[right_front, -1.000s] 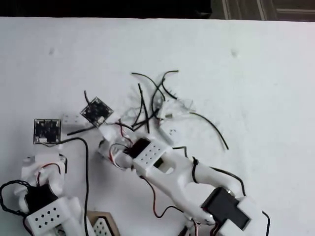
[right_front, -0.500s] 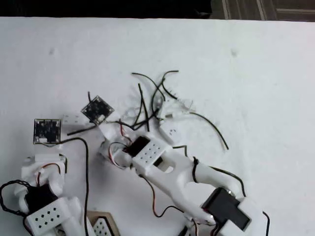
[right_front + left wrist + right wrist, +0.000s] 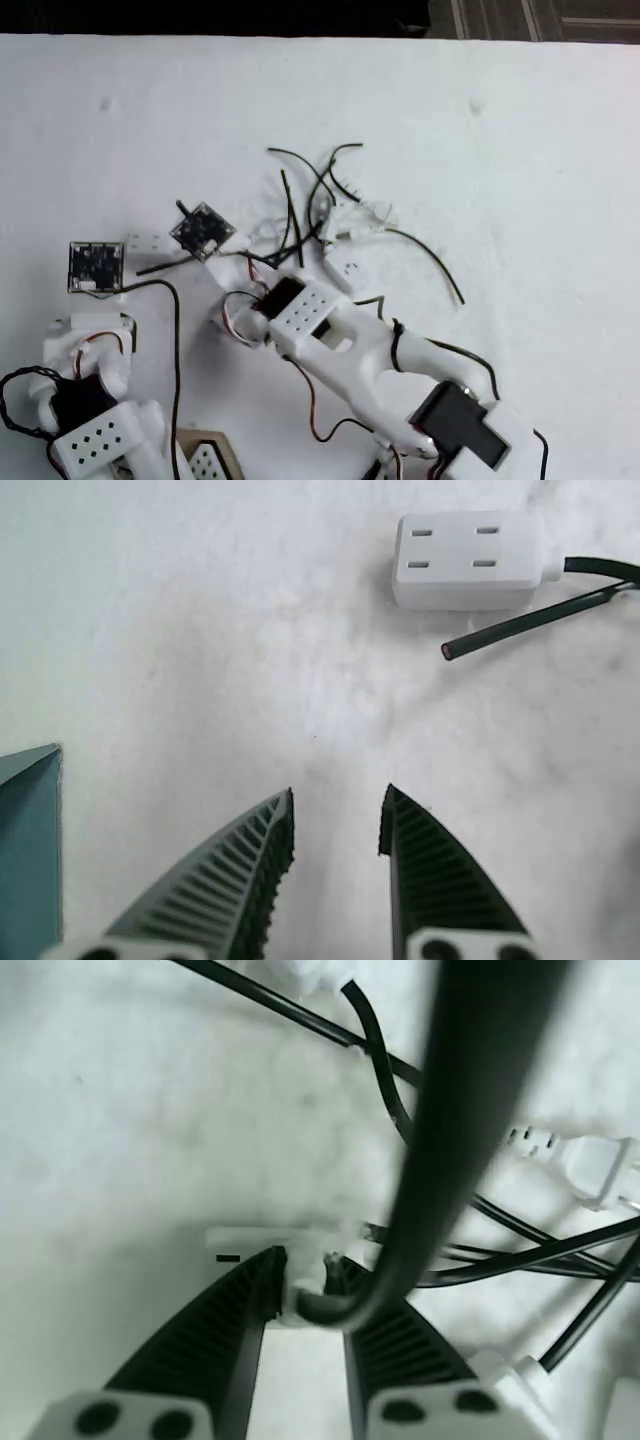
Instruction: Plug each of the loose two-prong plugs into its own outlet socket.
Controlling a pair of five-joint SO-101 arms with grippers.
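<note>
The right hand (image 3: 305, 1265) has edged right, and the black board (image 3: 203, 231) has turned. It clamps a white plug (image 3: 300, 1295) low over the left-centre worktop (image 3: 520, 150), cord (image 3: 470, 1110) end upward. The left hand (image 3: 338, 795) hangs open near the outlet (image 3: 470, 560).

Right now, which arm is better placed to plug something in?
The right, I'd say: the right gripper is shut on a white plug with a black cord. The left gripper is open and holds nothing, though a white outlet block lies ahead of it.
</note>
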